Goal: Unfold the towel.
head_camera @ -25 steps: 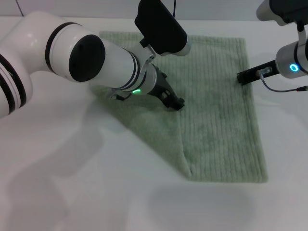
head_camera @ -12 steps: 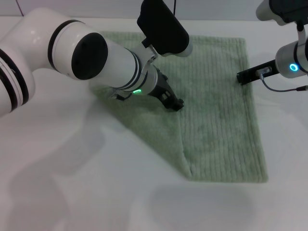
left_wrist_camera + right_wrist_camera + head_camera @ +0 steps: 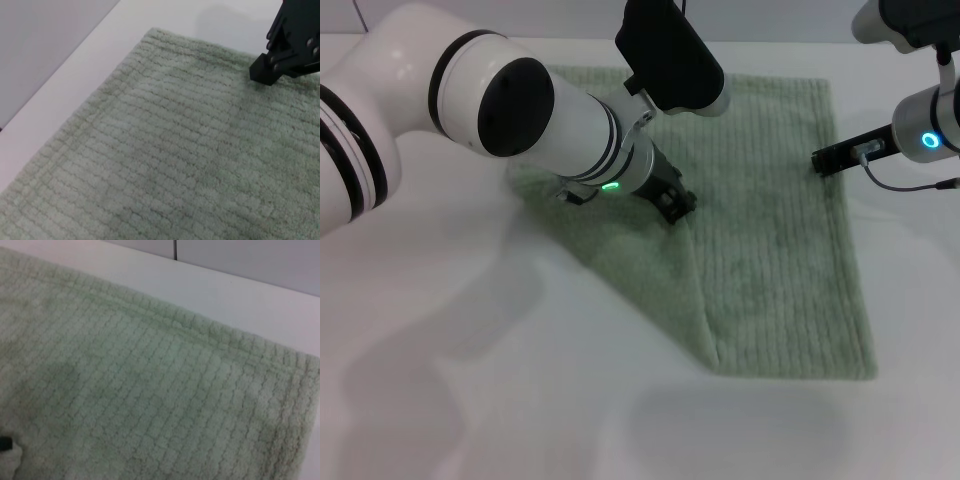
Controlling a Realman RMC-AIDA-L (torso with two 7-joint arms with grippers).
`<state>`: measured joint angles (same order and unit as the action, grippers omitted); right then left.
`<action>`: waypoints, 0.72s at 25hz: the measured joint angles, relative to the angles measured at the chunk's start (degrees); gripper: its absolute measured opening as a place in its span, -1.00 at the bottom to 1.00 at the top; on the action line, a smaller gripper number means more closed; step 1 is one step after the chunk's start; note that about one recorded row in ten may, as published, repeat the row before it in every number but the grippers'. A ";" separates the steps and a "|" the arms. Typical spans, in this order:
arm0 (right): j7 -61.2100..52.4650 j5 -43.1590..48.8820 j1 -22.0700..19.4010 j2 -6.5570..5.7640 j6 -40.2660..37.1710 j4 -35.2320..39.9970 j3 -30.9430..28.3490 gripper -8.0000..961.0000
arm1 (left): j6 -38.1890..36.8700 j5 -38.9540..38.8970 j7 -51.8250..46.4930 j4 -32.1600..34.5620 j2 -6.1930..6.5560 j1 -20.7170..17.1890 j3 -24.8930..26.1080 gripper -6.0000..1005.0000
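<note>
We see left claw [image 3: 678, 203] pressed on towel [image 3: 770, 240] centre, partly open; only head view shows folded flap, right claw [image 3: 823, 160] at towel edge, shut.

Left arm [image 3: 520, 120] is covering the towel's [image 3: 770, 250] far-left part. Left gripper's [image 3: 678, 203] jaws are partly open; right gripper [image 3: 825, 158] shut.

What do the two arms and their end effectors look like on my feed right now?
Left arm: glossy white rounded links, black joint bands, a black round cap, a green light near the wrist, and a black left end effector. Right arm: white, with a blue ring light, a grey cable, and a black right end effector.
</note>
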<state>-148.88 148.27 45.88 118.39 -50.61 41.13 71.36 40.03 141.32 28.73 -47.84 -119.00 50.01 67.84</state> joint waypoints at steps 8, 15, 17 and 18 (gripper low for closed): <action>0.00 0.00 0.00 0.00 -0.02 0.00 0.00 -0.99 | 1.55 0.01 0.30 -1.45 0.24 -0.11 0.55 -0.68; 0.00 0.00 0.00 0.00 -0.01 0.04 0.00 -0.99 | 4.74 1.32 0.19 -5.60 0.44 -1.07 0.80 -0.87; 0.00 0.00 0.00 0.00 -0.01 0.05 0.00 -0.99 | 6.24 2.63 0.03 -7.98 0.51 -1.99 1.85 -0.88; 0.00 0.00 0.00 0.00 -0.01 0.06 0.01 -0.99 | 7.48 3.83 -0.01 -9.83 0.54 -2.73 2.69 -0.88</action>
<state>-148.88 148.27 45.88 118.39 -50.62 41.19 71.37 47.51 145.15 28.72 -57.67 -118.46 47.28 70.53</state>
